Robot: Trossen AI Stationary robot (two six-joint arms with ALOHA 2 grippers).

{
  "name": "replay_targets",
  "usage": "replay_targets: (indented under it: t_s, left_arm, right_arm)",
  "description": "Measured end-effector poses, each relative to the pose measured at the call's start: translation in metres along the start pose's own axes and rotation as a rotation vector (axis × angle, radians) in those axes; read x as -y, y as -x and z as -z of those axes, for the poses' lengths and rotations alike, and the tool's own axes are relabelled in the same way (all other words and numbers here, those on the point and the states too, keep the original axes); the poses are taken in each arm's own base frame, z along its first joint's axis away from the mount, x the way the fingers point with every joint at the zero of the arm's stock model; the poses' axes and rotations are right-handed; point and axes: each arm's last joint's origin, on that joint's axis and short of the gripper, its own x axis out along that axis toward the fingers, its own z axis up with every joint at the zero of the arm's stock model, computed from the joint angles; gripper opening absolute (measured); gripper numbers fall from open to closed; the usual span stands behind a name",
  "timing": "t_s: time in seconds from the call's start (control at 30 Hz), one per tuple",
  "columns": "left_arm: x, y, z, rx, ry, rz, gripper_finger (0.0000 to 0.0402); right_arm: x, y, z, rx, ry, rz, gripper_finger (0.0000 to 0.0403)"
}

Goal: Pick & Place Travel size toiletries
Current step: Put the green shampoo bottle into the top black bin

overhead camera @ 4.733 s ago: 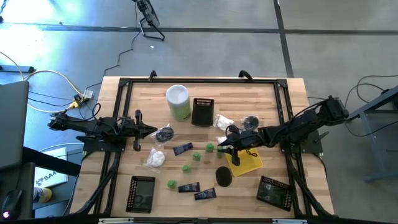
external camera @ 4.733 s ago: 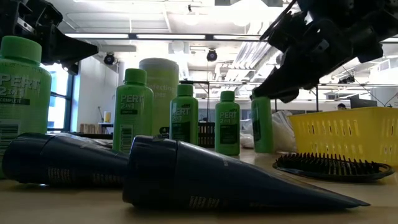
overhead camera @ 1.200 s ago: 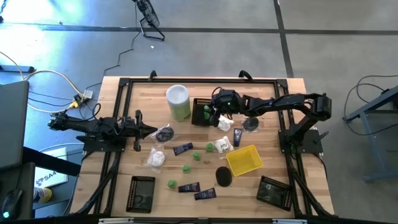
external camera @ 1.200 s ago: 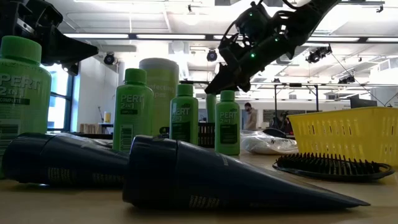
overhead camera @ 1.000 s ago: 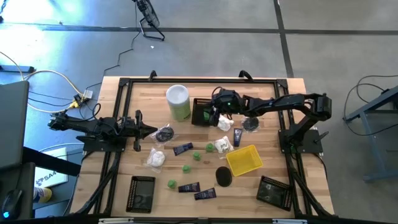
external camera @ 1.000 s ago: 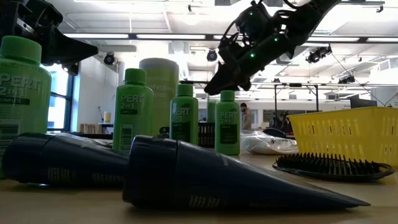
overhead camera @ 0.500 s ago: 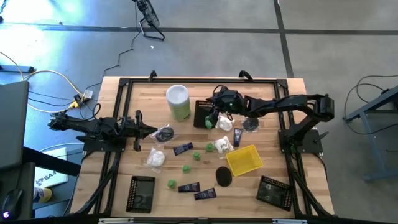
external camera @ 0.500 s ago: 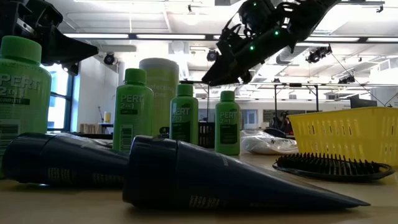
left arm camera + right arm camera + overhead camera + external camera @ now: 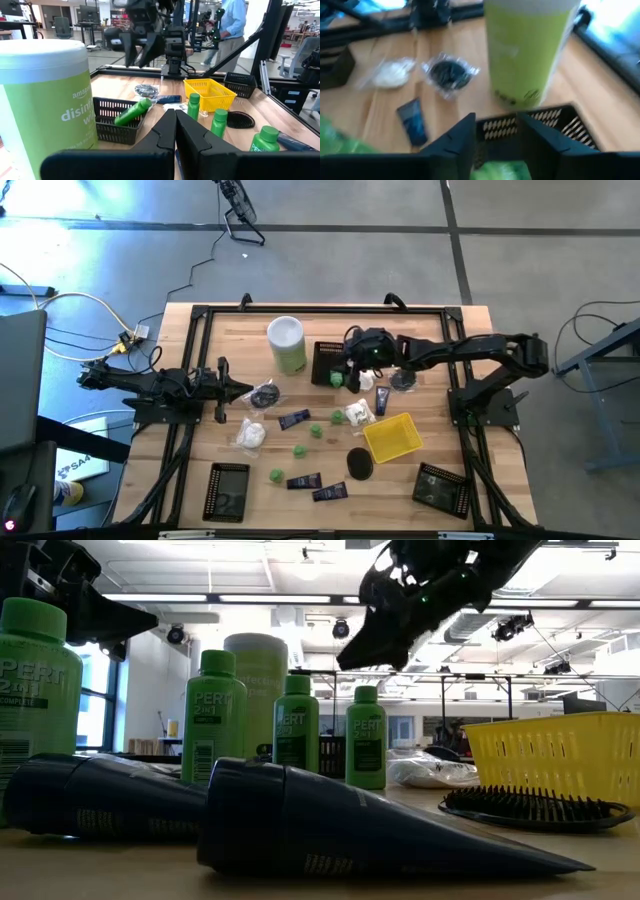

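One green bottle (image 9: 132, 111) lies in the black basket (image 9: 116, 131); right hand (image 9: 357, 364) hovers part-open above, many toiletries remain.

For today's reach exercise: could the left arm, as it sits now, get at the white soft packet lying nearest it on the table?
Probably yes. The left gripper is shut and idle, the white soft packet lies close beside it, and only bare wood lies between them.

My right pincer (image 9: 352, 372) hangs above the black basket (image 9: 325, 361), where one bottle (image 9: 132, 112) lies inside. The canister (image 9: 286, 344) stands beyond the basket; the yellow basket (image 9: 392, 437) sits on the table.
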Motion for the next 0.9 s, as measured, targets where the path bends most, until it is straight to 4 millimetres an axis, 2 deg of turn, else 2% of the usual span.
replay_targets:
  t_s: [0.2,0.27,0.43,0.67,0.9]
  left_arm:
    - [0.000,0.000,0.000,0.000,0.000,0.000,0.0003]
    - [0.000,0.000,0.000,0.000,0.000,-0.002,0.0003]
    - [0.000,0.000,0.000,-0.001,-0.001,-0.004,0.0003]
    - [0.000,0.000,0.000,-0.001,-0.001,-0.003,0.0003]
    - [0.000,0.000,0.000,-0.001,0.000,-0.003,0.0003]
  right_arm:
    - [-0.007,-0.005,0.009,-0.074,0.003,-0.071,0.0028]
    - [-0.010,-0.005,0.011,-0.083,0.015,-0.084,0.0010]
    - [-0.018,-0.008,0.017,-0.141,0.026,-0.102,0.0003]
    - [-0.025,-0.023,0.036,-0.242,0.029,-0.139,0.0002]
    - [-0.023,-0.032,0.043,-0.257,0.040,-0.118,0.0002]
